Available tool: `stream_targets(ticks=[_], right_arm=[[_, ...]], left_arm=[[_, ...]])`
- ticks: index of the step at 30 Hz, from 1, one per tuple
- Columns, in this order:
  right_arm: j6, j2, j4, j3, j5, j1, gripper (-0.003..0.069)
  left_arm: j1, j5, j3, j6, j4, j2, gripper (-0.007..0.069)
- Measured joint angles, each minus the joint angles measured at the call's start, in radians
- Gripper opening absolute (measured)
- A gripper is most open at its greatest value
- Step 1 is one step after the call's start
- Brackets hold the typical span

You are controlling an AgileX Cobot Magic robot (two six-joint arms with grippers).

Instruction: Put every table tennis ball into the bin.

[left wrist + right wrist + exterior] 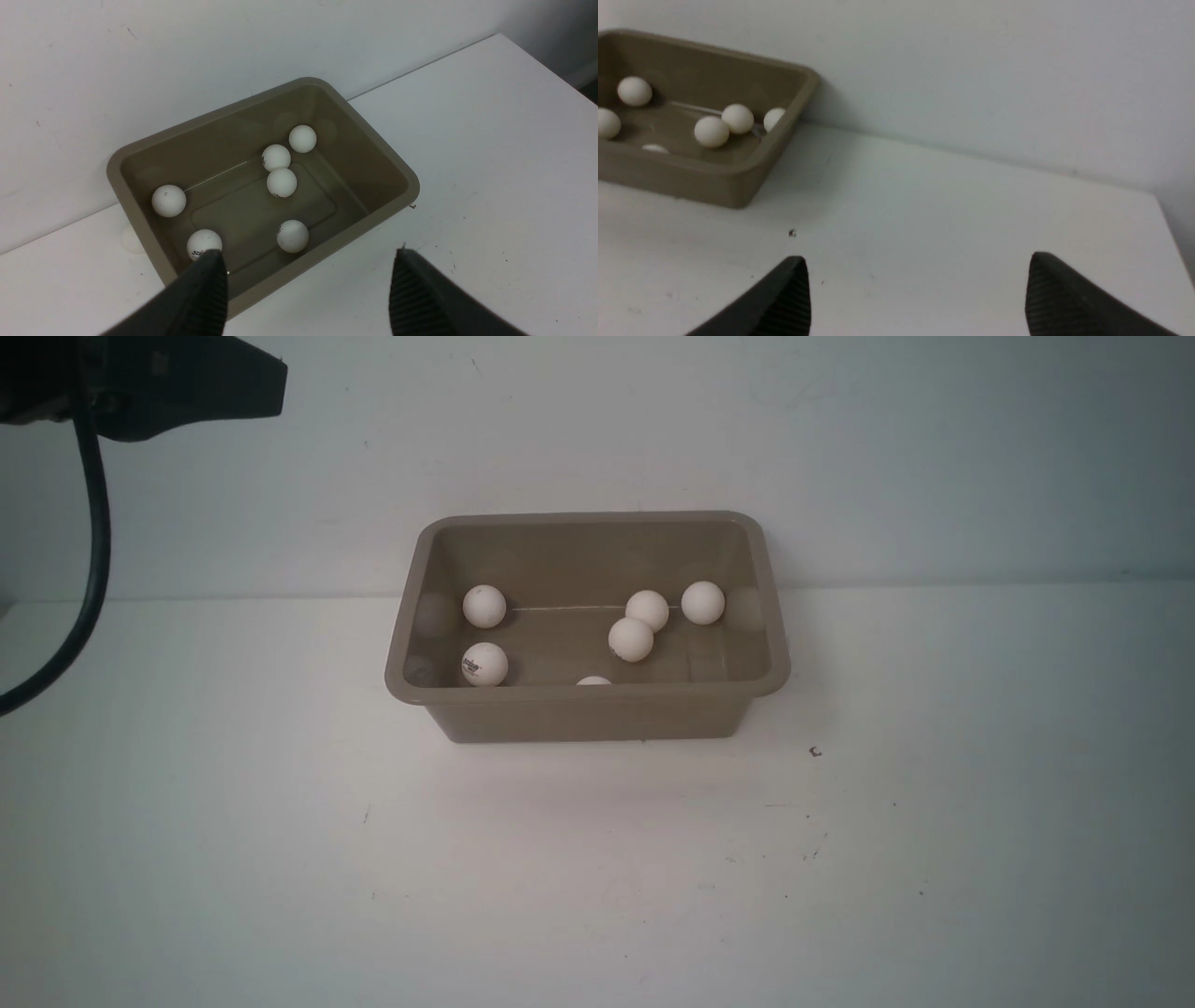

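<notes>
The taupe bin stands against the back wall, mid-table. Several white table tennis balls lie inside it, among them one with a dark logo at the front left and one at the back right. The left wrist view looks down into the bin and shows several balls, one near the front wall. My left gripper is open and empty, high up, to the left of the bin. My right gripper is open and empty over bare table, to the right of the bin.
The white table meets a white wall behind the bin. A dark part of my left arm and its black cable hang at the upper left of the front view. A small dark speck lies right of the bin.
</notes>
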Motion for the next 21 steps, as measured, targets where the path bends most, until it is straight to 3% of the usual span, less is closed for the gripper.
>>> stream_targets(ticks=[11, 21], right_arm=[[0.004, 0.000, -0.018, 0.105, 0.003, 0.000, 0.0483], [0.004, 0.000, -0.057, 0.105, 0.192, 0.000, 0.0401]], left_arm=[[0.000, 0.004, 0.000, 0.010, -0.017, 0.000, 0.0426], [0.000, 0.007, 0.000, 0.014, -0.021, 0.000, 0.0426]])
